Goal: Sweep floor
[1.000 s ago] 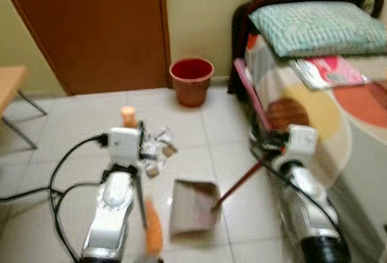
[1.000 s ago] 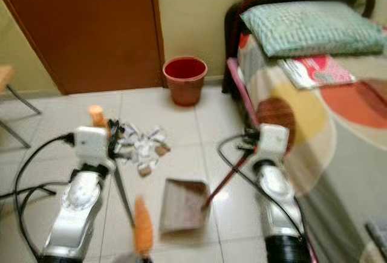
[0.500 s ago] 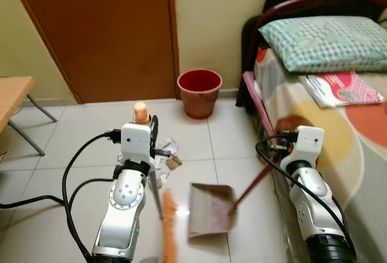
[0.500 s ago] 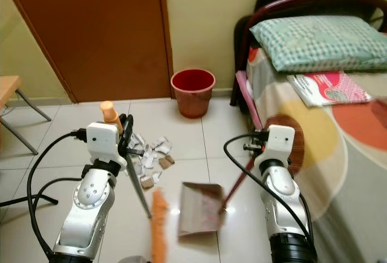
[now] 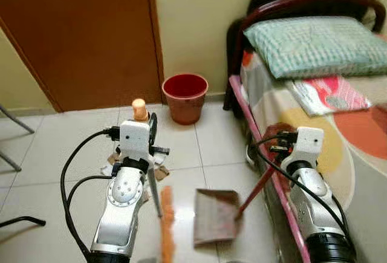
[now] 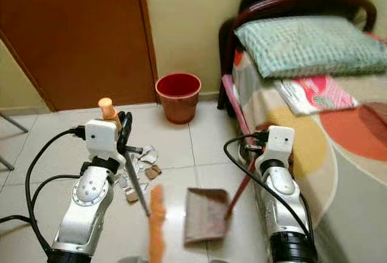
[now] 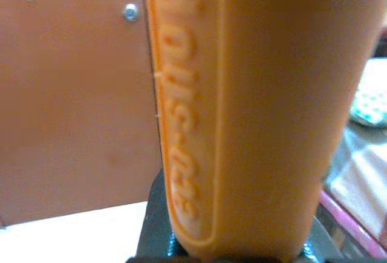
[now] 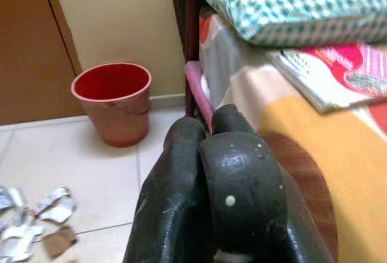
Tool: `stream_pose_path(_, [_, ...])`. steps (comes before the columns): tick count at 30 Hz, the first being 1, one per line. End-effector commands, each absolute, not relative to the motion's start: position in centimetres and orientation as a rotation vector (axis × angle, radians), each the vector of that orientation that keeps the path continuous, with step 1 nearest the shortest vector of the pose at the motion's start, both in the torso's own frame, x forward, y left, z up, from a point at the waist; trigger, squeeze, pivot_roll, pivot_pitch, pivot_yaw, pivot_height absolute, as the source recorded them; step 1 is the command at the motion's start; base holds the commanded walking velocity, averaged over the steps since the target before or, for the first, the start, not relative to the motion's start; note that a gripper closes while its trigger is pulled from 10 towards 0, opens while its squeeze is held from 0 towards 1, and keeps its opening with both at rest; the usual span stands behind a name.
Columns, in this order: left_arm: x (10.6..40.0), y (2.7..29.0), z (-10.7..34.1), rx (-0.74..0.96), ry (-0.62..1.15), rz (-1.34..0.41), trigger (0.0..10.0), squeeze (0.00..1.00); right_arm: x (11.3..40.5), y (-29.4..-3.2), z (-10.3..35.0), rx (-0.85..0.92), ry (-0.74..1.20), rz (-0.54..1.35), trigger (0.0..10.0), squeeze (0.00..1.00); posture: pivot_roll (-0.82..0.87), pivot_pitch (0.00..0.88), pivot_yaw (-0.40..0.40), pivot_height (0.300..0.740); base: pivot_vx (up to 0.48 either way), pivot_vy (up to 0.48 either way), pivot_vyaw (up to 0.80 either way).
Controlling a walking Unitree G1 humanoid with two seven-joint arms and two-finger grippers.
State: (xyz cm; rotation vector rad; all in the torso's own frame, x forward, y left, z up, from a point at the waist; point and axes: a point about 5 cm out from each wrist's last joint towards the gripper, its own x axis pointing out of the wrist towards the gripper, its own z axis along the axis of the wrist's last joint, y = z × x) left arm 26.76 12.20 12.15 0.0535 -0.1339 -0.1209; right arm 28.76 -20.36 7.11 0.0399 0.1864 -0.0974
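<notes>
Floor (image 5: pixel 54 154) of pale tiles, seen from my head camera, with the red bin (image 5: pixel 185 97) as landmark against the yellow wall. My left end effector (image 5: pixel 149 131) is on the near side of the bin and clenched around the broom (image 5: pixel 140 109); the orange handle top sticks up above my wrist, and in my left wrist view the orange grip (image 7: pixel 242 112) with raised lettering sits close against the lens. The broom's grey shaft runs down from my wrist to the orange bristles (image 5: pixel 166 224), which rest on the floor nearer to me than the bin. Scraps (image 6: pixel 140 157) of white paper and brown card lie on the tiles between the bin and the bristles, just beside my left arm. My right end effector (image 5: pixel 273 142) is on the bed (image 5: pixel 338 112) side of the bin and grasps the dustpan handle (image 5: pixel 255 190), a dark red rod. The dustpan (image 5: pixel 214 216) lies flat on the floor just beside the bristles. A brown door (image 5: pixel 84 33) stands beyond the bin. On the bed rest a checked pillow (image 5: pixel 314 42) and a magazine (image 5: pixel 329 95).
</notes>
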Motion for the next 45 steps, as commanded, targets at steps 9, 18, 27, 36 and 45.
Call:
stream_pose_path(9, [27.0, 12.7, 13.4, 0.095, -0.189, -0.107, 10.0, 0.00, 28.7, -20.2, 7.7, 0.045, 0.146, -0.085, 10.0, 0.00, -0.01, 0.020, -0.026, 0.740, 0.389, 0.000, 0.00])
stream_pose_path(18, [27.1, 12.4, 13.7, 0.099, -0.202, -0.112, 10.0, 0.00, 28.6, -20.2, 7.8, 0.045, 0.143, -0.088, 10.0, 0.00, -0.01, 0.020, -0.026, 0.740, 0.389, 0.000, 0.00])
stream_pose_path(27, [27.4, 12.6, 14.9, 0.125, -0.251, -0.105, 10.0, 0.00, 28.8, -20.2, 7.8, 0.040, 0.140, -0.093, 10.0, 0.00, -0.01, 0.021, -0.027, 0.740, 0.373, 0.000, 0.00])
stream_pose_path(36, [27.9, 13.0, 15.7, 0.166, -0.282, -0.101, 10.0, 0.00, 29.1, -20.3, 7.9, 0.038, 0.135, -0.096, 10.0, 0.00, 0.00, 0.023, -0.028, 0.740, 0.066, 0.000, 0.00])
stream_pose_path(45, [28.9, 14.4, 16.5, 0.224, -0.310, -0.075, 10.0, 0.00, 29.1, -20.3, 7.8, 0.032, 0.135, -0.104, 10.0, 0.00, 0.00, 0.024, -0.026, 0.740, 0.000, 0.000, 0.00])
